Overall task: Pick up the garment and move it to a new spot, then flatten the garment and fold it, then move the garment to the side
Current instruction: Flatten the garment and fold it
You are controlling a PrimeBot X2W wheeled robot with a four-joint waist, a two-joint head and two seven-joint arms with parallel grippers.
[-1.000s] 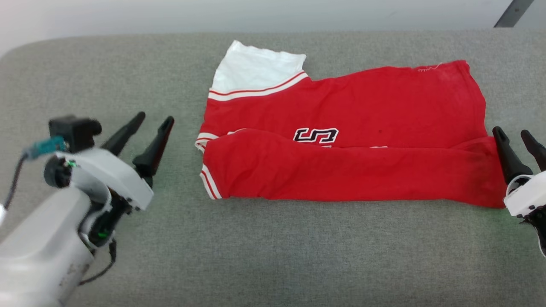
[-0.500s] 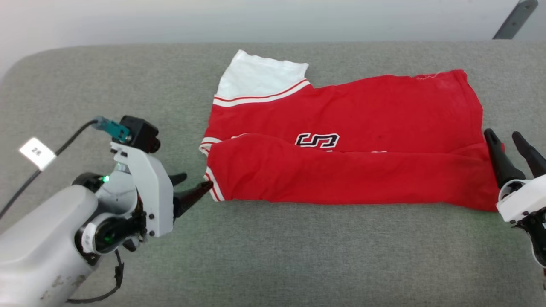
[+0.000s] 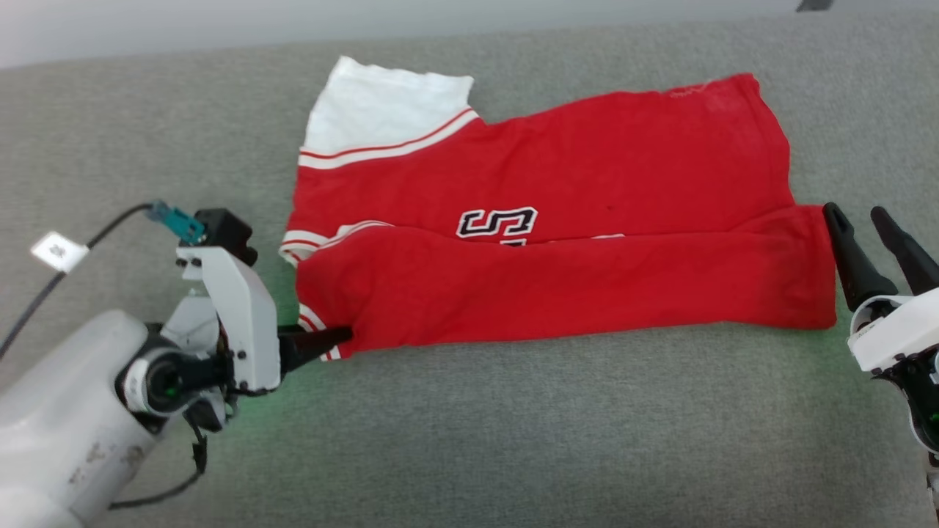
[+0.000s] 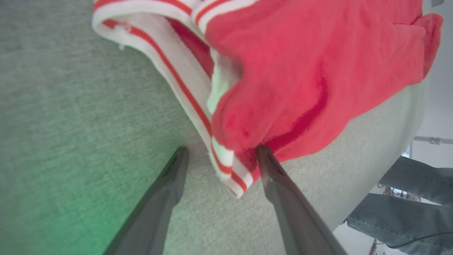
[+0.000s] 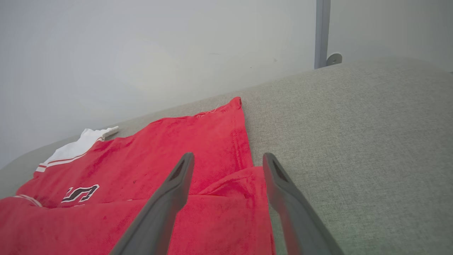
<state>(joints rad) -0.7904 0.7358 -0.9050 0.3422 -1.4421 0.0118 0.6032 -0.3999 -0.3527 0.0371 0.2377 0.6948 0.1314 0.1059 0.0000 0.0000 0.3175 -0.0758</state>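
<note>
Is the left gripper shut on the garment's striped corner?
No: the left gripper stands wide open, with the striped corner of the garment lying between its spread jaws, not pinched.

Shirt (image 3: 543, 242) centre frame, on worktop (image 3: 513, 425). Left gripper (image 3: 330, 341) lower left, touching shirt's lower-left corner. Right gripper (image 3: 852, 211) right edge, just beside shirt's right end.
</note>
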